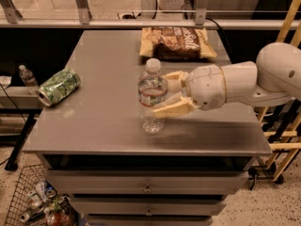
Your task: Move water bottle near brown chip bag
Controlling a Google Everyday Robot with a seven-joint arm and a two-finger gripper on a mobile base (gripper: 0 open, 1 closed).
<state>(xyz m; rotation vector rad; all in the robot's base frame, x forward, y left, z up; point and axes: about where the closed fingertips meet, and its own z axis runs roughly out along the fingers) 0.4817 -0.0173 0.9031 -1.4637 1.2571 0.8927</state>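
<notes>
The water bottle [152, 95] stands straight up in the middle of the frame, on the grey table [94, 126]. The gripper [161, 96] comes in from the right side. Its two fingers [173, 109] are around the bottle, one behind and one in front, and they are still closing. The brown chip bag [178, 44] lies flat higher up in the picture, a bit to the right, so the bottle must go up that way
</notes>
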